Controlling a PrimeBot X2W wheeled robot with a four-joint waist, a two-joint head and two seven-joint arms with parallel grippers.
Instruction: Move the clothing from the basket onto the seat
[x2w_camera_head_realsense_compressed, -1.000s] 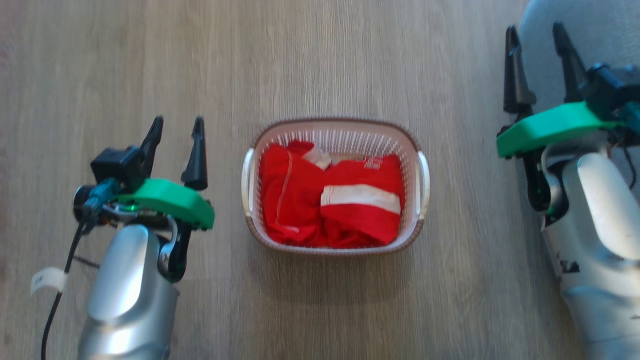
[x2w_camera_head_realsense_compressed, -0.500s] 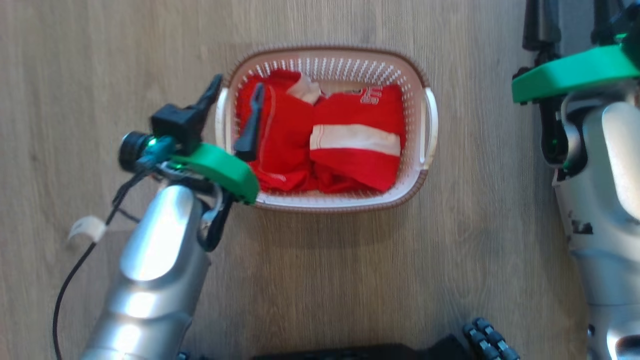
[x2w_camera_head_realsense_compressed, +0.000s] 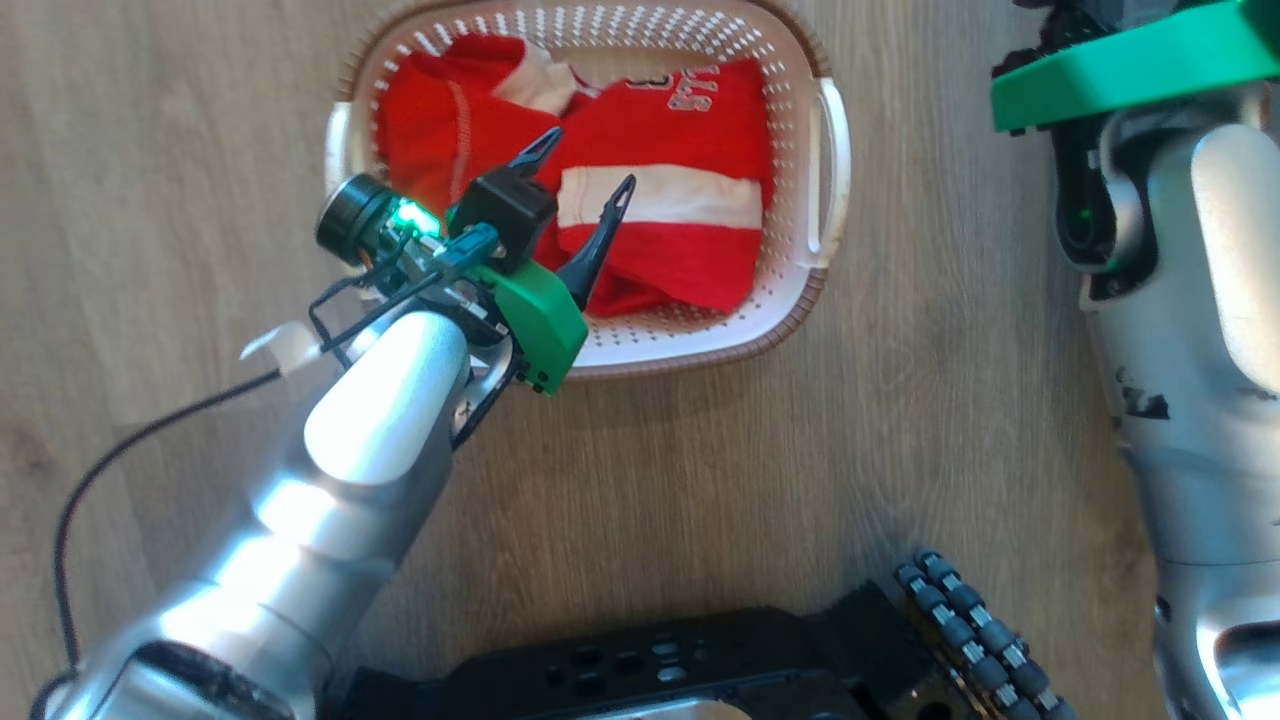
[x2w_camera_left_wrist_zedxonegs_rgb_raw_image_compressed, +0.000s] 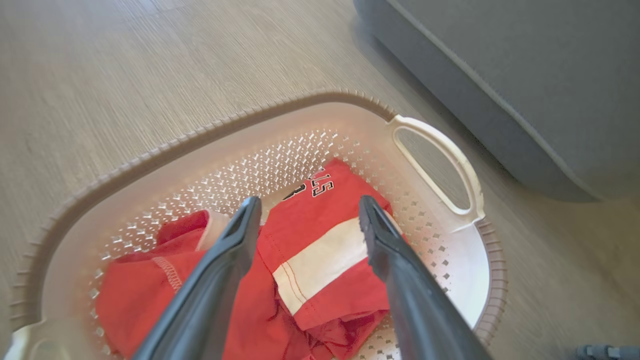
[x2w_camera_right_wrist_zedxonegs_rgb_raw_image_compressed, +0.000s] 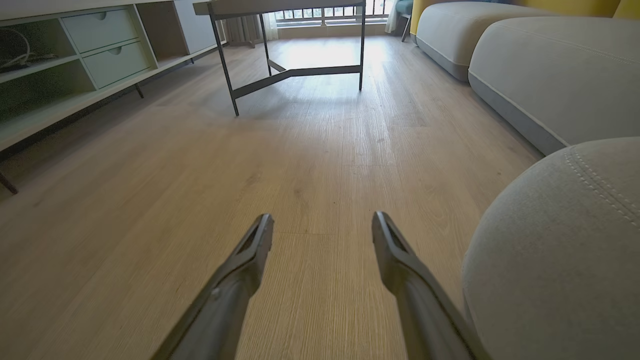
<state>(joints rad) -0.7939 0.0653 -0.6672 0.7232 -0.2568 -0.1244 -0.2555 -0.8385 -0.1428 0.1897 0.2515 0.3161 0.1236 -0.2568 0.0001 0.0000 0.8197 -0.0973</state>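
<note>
- Looking down on pale wood floor (x2w_camera_head_realsense_compressed: 180, 120), cream basket (x2w_camera_head_realsense_compressed: 690, 335) at twelve o'clock.
- Cradling red clothing (x2w_camera_head_realsense_compressed: 690, 270) inside it, grey seat (x2w_camera_left_wrist_zedxonegs_rgb_raw_image_compressed: 525, 75) lying at two o'clock in the left wrist view.
- Hovering left gripper (x2w_camera_head_realsense_compressed: 589, 158) over the striped garment (x2w_camera_head_realsense_compressed: 660, 197), fingers apart, empty.
- Idling right gripper (x2w_camera_right_wrist_zedxonegs_rgb_raw_image_compressed: 322, 218) beside the seat, fingers apart.
- Risking hooking the basket wall while closing, likely dragging the light basket along.
</note>
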